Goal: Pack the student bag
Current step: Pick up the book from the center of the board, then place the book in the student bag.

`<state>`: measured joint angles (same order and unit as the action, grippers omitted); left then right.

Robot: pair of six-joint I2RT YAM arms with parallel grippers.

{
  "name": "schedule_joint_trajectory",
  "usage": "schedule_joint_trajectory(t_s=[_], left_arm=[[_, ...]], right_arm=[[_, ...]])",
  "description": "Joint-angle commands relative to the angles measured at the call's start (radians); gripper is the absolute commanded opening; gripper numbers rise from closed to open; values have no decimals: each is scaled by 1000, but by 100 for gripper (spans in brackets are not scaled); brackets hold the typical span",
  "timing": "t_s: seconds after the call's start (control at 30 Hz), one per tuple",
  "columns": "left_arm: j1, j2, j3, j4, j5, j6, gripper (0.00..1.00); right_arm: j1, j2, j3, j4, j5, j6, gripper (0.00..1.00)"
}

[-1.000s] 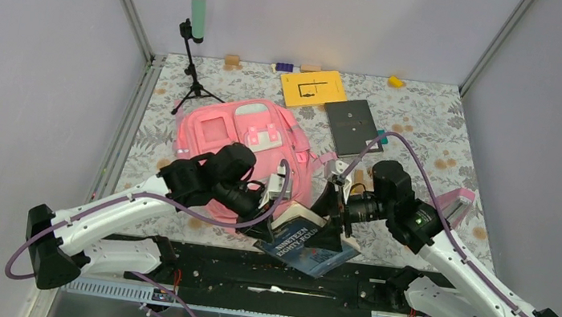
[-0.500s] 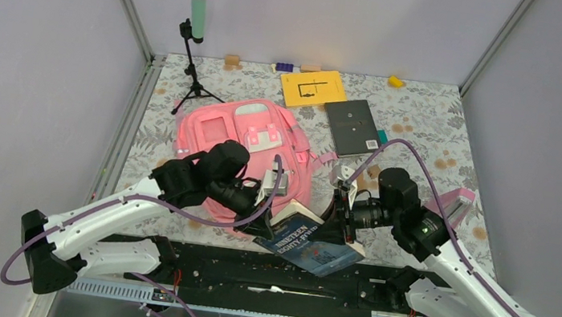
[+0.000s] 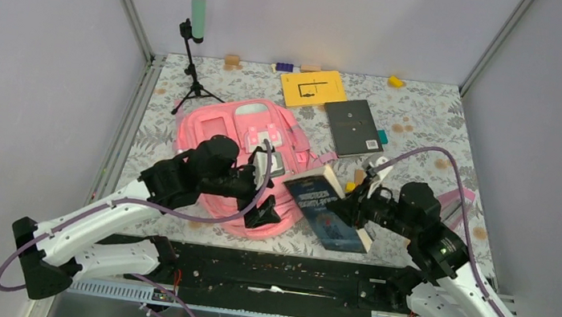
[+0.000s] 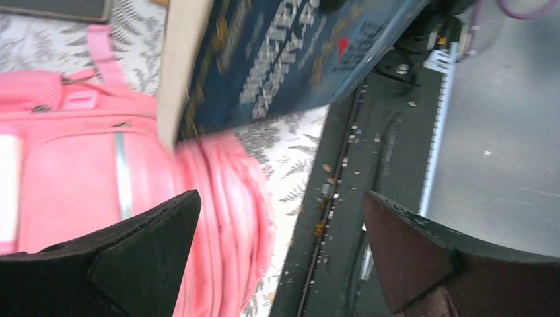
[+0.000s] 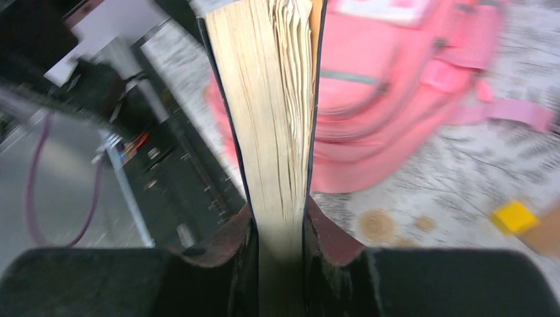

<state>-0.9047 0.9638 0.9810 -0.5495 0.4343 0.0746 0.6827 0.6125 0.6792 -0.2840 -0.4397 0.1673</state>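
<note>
The student bag [image 3: 232,132] is a large pink backpack lying flat left of centre, also seen in the left wrist view [image 4: 72,178] and the right wrist view [image 5: 389,92]. A thick dark blue book [image 3: 324,206] hangs tilted just right of the bag, with my right gripper [image 3: 353,213] shut on its page edge. In the right wrist view the right gripper [image 5: 280,231] clamps both covers of the book [image 5: 274,99]. My left gripper [image 3: 262,190] stands wide open over the bag's near right edge, holding nothing. From the left wrist, the left gripper [image 4: 280,201] sits below the book [image 4: 284,59].
A black book [image 3: 354,127] and a yellow notebook [image 3: 313,87] lie at the back. A tripod with a green-topped stick [image 3: 197,3] stands back left. A pink case [image 3: 454,204] lies far right. Small blocks [image 3: 395,81] dot the back edge. A black rail [image 3: 272,267] runs along the near edge.
My left gripper let go of the blue book, opened wide and drew back over the bag. My right gripper shut on the book and carried it up and right, away from the rail.
</note>
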Motion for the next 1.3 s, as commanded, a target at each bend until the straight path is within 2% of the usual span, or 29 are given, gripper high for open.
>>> schedule_joint_trajectory(t_s=[0.0,0.17,0.4,0.73,0.93,1.07,1.17,1.27], left_arm=[[3,55,20,17,-196,25,99],[2,193,38,-3,-164,10,99],[-3,341,76,-10,-205,-27,98],[-47,432,49,-21,-303,-34,90],[-76,478,49,-46,-376,-36,81],[-109,475,44,-41,-443,-35,66],[-116,484,39,-47,-475,-36,62],[-120,498,46,-60,-527,-38,53]], right_arm=[[-89,-64,-10,58,262,94,0],[-132,-53,8,-12,390,134,0],[-138,-106,11,-37,551,158,0],[-138,-178,-14,-57,612,146,0],[-139,-173,-20,-57,620,153,0],[-139,-175,-27,-57,635,153,0],[-138,-176,-32,-58,638,154,0],[-137,-184,-37,-57,644,163,0]])
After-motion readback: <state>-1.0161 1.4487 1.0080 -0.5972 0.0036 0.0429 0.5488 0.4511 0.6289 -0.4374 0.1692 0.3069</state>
